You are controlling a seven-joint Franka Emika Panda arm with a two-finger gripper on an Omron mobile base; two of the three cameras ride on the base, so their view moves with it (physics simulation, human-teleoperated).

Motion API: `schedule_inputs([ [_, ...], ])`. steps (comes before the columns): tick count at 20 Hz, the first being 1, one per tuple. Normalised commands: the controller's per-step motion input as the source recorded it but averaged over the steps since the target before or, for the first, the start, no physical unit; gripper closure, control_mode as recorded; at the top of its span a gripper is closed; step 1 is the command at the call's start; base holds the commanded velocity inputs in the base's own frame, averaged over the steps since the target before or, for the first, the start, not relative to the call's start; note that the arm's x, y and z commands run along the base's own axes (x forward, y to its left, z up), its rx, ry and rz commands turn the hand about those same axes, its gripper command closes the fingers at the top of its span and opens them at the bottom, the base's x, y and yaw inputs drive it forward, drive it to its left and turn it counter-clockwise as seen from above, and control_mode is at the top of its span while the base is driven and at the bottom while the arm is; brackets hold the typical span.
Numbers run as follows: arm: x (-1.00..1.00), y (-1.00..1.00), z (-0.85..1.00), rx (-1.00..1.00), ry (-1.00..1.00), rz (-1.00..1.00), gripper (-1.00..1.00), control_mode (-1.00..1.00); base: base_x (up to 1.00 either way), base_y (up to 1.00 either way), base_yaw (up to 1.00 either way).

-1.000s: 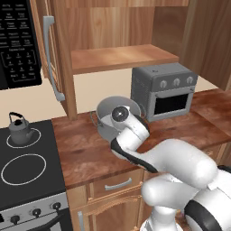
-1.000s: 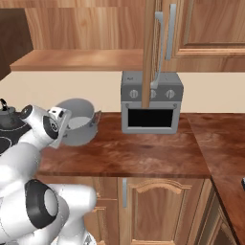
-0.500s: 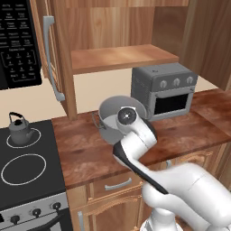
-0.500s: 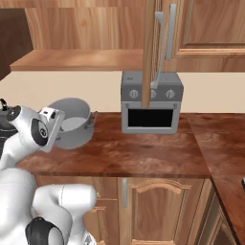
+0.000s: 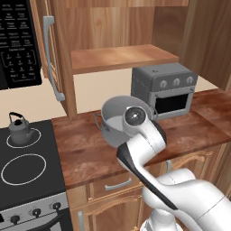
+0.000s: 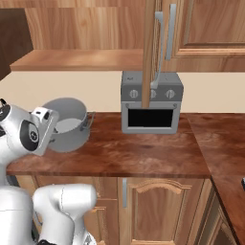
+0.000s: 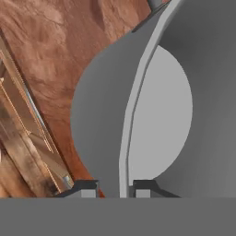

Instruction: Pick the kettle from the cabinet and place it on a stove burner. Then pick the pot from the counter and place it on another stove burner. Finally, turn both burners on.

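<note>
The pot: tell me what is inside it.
The pot looks empty: the hand view shows its bare light grey floor and inner wall. The gripper straddles its rim, one fingertip inside, one outside. In the base views the arm covers the near part of the interior.

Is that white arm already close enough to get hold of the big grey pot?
Yes, it seems so. In the hand view the gripper straddles the rim of the pot, one fingertip outside the wall, one inside, with the rim between. The pot appears tilted above the counter.
</note>
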Motion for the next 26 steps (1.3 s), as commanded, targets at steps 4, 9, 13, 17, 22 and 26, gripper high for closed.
schedule_inputs([
  [4, -0.36, 0.0, 0.32, 0.0, 0.08, 0.0, 1.0, -1.0, 0.0, 0.0, 0.0],
  [9, -0.4, 0.0, 0.29, 0.0, 0.05, 0.0, 1.0, -1.0, 0.0, 0.0, 0.0],
  [13, -0.44, 0.0, 0.28, 0.0, 0.02, 0.0, 1.0, -1.0, 0.0, 0.0, 0.0],
  [17, -0.4, 0.0, 0.21, 0.0, 0.01, 0.0, 1.0, -1.0, 0.0, 0.0, 0.0],
  [22, -0.09, 0.0, 0.02, 0.0, 0.0, 0.0, 1.0, -1.0, 0.0, 0.0, 0.0],
  [26, 0.0, 0.0, 0.0, 0.0, 0.0, 0.0, 1.0, -1.0, 0.0, 0.0, 0.0],
])
